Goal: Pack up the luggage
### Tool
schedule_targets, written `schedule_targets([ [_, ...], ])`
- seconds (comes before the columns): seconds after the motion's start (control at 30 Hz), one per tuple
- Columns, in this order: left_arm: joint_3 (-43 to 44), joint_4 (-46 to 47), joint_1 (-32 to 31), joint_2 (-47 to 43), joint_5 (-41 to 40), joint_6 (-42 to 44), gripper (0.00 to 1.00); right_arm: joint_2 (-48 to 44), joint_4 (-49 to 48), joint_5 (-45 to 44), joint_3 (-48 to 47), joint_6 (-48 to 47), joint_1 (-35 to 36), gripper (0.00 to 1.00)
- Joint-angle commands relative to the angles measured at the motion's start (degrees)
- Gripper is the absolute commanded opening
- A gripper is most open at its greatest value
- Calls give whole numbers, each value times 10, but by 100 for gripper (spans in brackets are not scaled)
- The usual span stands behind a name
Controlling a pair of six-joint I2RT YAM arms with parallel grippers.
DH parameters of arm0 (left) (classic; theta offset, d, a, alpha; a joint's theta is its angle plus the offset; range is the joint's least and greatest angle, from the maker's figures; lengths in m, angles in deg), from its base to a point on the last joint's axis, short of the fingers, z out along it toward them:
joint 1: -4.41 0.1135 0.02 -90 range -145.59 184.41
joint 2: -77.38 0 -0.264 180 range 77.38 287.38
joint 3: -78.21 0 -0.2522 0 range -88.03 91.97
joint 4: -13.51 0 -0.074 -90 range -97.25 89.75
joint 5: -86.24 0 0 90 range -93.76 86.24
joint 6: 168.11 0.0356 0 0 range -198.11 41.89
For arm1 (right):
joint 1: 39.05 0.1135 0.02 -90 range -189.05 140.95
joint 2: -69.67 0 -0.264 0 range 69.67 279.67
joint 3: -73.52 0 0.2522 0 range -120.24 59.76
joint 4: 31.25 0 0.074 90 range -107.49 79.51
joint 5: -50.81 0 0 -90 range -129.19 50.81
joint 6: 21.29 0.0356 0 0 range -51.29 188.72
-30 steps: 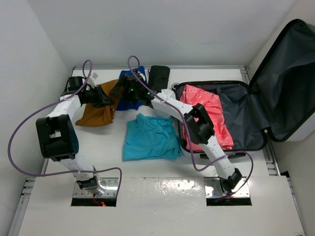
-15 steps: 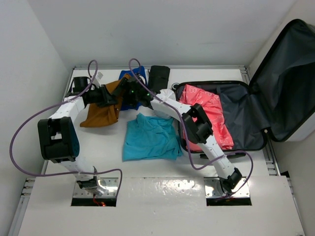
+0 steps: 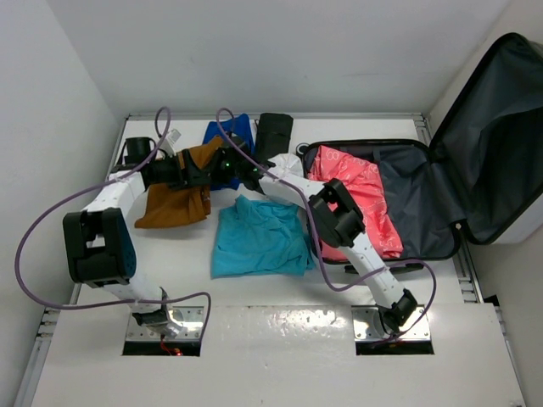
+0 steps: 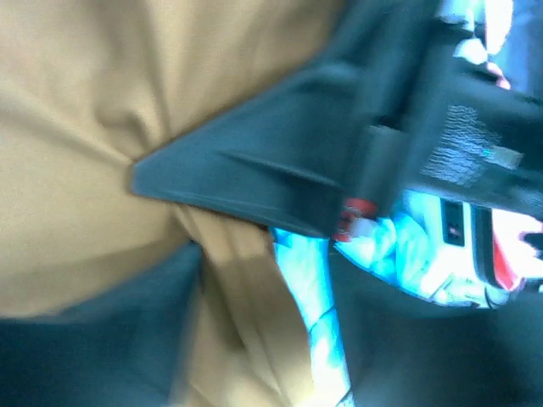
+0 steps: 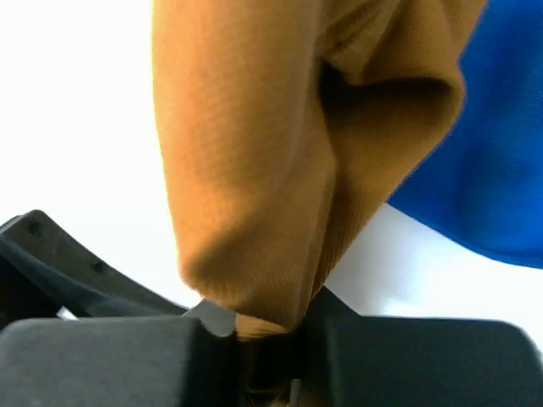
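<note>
My right fingers (image 5: 212, 335) are pinching shut on a fold of the mustard cloth (image 5: 280, 170), which is covering their tips. My left fingers (image 4: 246, 182) are blurring against the same cloth, and I cannot tell whether they are gripping or parted. The luggage (image 3: 424, 203) is lying open on the counter (image 3: 170, 254) at the right of the overhead frame. The frame edge is cutting off its raised lid, and a pink garment (image 3: 361, 199) is lying inside.
</note>
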Motion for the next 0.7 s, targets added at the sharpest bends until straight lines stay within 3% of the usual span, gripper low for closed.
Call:
schedule_targets([
  [0.0, 12, 23, 13, -77, 64, 0, 76, -28, -57, 32, 27, -35, -6, 0],
  [0.03, 19, 23, 28, -86, 64, 11, 99, -33, -61, 36, 31, -41, -12, 0],
  [0.17, 79, -19, 85, -115, 122, 108, 100, -60, -95, 106, 28, -86, -21, 0],
  [0.3, 139, -39, 175, -115, 228, 116, 100, -116, -114, 170, 68, -104, -42, 0],
  [0.43, 159, -39, 237, -115, 240, 102, 100, -219, -135, 257, 140, -97, -65, 0],
  [0.67, 114, -34, 249, -115, 240, 115, 100, -389, -176, 362, 261, -44, -138, 0],
])
